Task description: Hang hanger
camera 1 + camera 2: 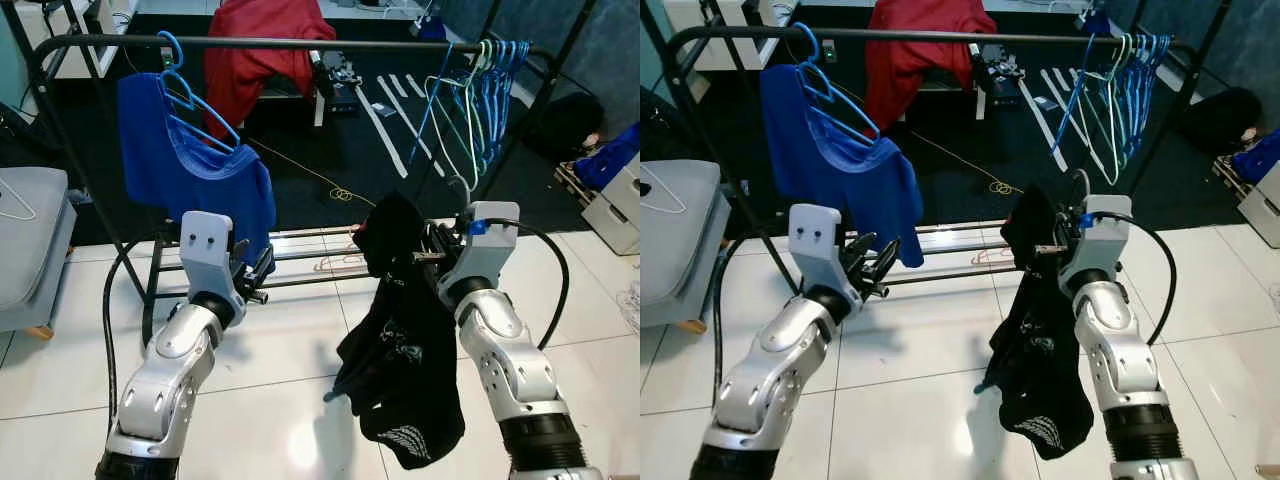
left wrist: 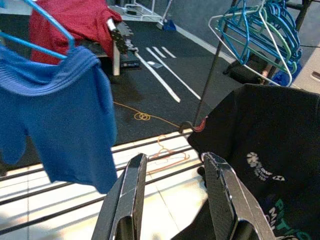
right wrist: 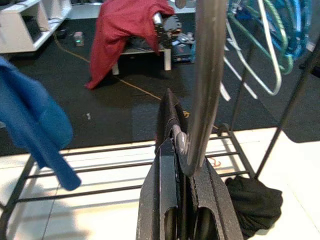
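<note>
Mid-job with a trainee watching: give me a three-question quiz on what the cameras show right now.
1. True or false: the right tool is shut on the hanger that carries the black shirt.
2. What hangs at the rail's left end? A) blue shirt B) red cloth C) bare hangers
3. Fill in: the left tool's fingers are ____.

Key: 1 true. 2 A, the blue shirt on a blue hanger; the empty hangers bunch at the right end. 3 open, holding nothing.
</note>
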### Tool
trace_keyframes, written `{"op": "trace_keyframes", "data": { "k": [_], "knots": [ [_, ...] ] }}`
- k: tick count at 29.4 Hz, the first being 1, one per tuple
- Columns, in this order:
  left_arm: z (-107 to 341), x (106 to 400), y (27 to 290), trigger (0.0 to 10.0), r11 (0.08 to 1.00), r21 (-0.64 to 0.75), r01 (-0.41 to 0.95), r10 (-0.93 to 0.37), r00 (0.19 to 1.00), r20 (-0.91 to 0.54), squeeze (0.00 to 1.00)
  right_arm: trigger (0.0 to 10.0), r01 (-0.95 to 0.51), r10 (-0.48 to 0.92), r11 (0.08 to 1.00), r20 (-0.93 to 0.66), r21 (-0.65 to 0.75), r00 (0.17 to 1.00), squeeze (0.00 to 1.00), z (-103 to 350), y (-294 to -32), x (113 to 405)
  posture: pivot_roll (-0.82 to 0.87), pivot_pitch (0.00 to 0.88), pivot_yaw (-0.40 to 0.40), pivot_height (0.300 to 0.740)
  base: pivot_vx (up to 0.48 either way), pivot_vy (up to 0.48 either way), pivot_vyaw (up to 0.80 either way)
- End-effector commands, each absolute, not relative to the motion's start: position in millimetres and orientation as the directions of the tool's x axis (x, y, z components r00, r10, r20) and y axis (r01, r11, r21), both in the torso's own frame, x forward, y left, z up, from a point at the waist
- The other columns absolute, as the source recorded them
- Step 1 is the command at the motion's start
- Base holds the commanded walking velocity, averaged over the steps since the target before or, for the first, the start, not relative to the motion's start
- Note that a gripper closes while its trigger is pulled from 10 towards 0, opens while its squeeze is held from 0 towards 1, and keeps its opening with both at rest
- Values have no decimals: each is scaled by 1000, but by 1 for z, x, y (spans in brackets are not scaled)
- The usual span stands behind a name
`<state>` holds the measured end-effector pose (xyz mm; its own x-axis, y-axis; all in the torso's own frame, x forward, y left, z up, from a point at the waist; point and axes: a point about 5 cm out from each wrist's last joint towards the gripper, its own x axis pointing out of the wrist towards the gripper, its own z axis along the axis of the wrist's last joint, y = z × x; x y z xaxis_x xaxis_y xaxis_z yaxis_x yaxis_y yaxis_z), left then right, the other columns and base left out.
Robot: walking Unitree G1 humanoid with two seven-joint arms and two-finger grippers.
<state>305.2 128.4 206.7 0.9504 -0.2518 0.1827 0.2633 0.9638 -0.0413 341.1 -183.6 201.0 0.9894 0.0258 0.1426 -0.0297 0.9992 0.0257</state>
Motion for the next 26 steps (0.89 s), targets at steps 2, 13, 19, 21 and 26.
{"op": "trace_keyframes", "data": {
  "k": [2,13,19,21,26],
  "knots": [
    [207,303,126,10000,959,-43,280,-267,945,189,0,10000,-15,11,1000,165,24,986,0,206,-187,338,-77,162,-72,740,416,0,0],
    [207,304,124,10000,958,-39,285,-273,943,193,0,10000,-15,11,1000,168,23,986,0,208,-189,338,-80,164,-75,740,415,0,0],
    [208,304,124,10000,957,-34,287,-275,941,198,0,10000,-9,5,1000,175,21,985,0,210,-192,338,-82,166,-76,740,414,0,0],
    [210,303,122,10000,956,-26,293,-281,937,206,0,10000,-9,6,1000,184,16,983,0,214,-193,339,-83,169,-74,740,420,0,0],
    [212,304,121,10000,955,-22,295,-284,935,213,0,10000,-18,14,1000,190,16,982,0,218,-195,340,-83,171,-73,740,422,0,0]
  ]
}}
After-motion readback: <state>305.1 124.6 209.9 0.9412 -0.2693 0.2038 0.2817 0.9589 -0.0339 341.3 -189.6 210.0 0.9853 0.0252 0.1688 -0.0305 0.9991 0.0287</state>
